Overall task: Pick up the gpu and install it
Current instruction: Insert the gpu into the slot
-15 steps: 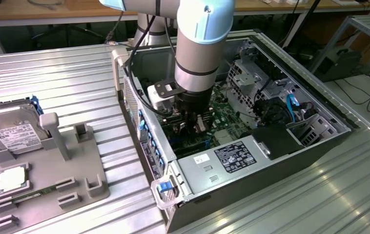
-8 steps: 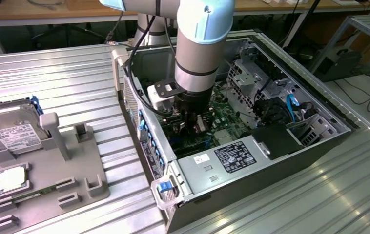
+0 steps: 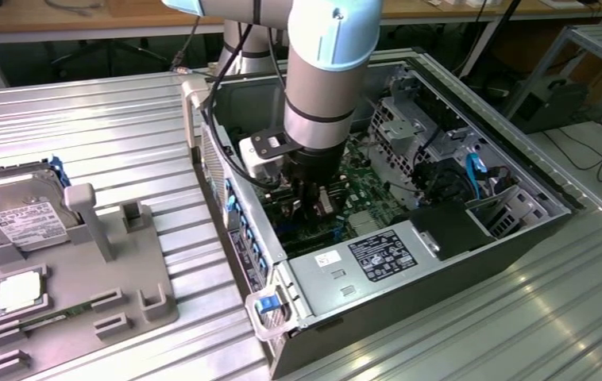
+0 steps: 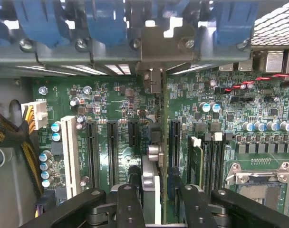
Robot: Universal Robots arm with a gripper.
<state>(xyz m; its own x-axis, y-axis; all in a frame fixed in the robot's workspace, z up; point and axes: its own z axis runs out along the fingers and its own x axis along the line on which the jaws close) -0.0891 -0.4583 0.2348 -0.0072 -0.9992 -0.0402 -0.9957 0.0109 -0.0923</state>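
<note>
1. we see the arm (image 3: 320,71) reaching down into the open pc case (image 3: 513,238), which lies on its side on a ribbed metal table (image 3: 79,119).
2. the gripper (image 3: 312,208) sits low over the green motherboard (image 3: 370,186), near the case's middle.
3. in the wrist view the gripper (image 4: 156,190) has a black finger (image 4: 130,199) on each side of the gpu (image 4: 151,178); the card stands on edge in line with the black expansion slots (image 4: 111,142).
4. the fingers sit close to the card's faces, but we cannot tell whether they clamp it or stand just off it.
5. the gpu's far end runs toward the metal bracket (image 4: 154,78) at the case's rear wall, under the blue slot clips (image 4: 104,21).
6. a white slot (image 4: 70,152) lies beside the black ones; the empty cpu socket (image 4: 258,183) and a ram stick (image 4: 196,159) lie on the card's other side.
7. on the exterior view's left, a grey fixture (image 3: 79,286) carries a hard drive (image 3: 21,214) with a white label, text unreadable, and a square cpu (image 3: 21,290).
8. the power supply (image 3: 380,258) bears a white sticker (image 3: 328,256) and a dark printed label; we cannot read either.
</note>
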